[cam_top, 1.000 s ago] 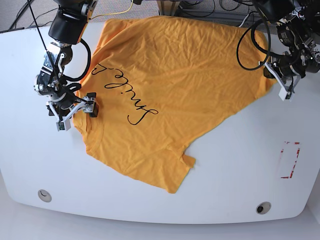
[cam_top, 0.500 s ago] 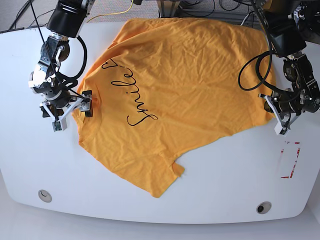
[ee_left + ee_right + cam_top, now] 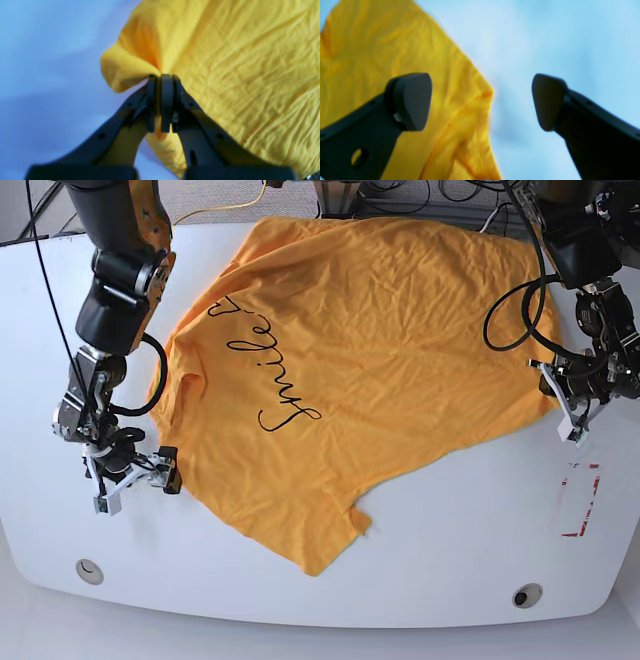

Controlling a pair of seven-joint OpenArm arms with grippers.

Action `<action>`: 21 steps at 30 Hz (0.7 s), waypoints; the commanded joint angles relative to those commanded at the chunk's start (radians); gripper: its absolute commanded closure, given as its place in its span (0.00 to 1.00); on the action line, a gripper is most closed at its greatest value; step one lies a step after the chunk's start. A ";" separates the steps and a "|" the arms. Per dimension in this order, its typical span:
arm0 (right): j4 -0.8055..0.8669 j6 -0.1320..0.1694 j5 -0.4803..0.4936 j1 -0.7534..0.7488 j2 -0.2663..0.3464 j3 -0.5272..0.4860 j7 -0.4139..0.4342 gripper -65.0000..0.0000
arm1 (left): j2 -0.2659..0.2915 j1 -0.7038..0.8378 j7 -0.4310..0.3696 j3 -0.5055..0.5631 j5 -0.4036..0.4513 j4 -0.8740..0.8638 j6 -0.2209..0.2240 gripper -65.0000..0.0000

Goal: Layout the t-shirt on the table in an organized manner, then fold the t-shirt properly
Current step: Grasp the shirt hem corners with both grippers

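So the t-shirt [image 3: 370, 370] is thin, floppy cotton, super light and wrinkly, so it'll drag and bunch rather than slide as one piece; I reckon hems, sleeve ends or shoulder seams are the spots to grab, since a pinch in the middle just tents it up. Right now it's spread face-up across the back half of the worktop [image 3: 450, 530], skewed, with a sleeve pointing toward the front edge and the black script [image 3: 262, 365] running diagonally. The left gripper [image 3: 161, 82] has its fingers pressed together on a bunched fold at the shirt's edge, over by the red-marked rectangle [image 3: 580, 500]. The right gripper [image 3: 482, 100] has its fingers spread wide with nothing between them; one finger sits over the fabric, the other over bare worktop, right at a hemmed corner. Compared with half a second ago, the right gripper has slid toward the front and now sits just off the cloth, the left one barely moved, and the shirt itself looks about the same.
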 joint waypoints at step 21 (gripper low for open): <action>-0.393 0.002 0.009 0.068 -0.002 -0.218 0.262 0.06 | -0.017 0.084 0.002 -0.031 -0.002 0.000 0.000 1.00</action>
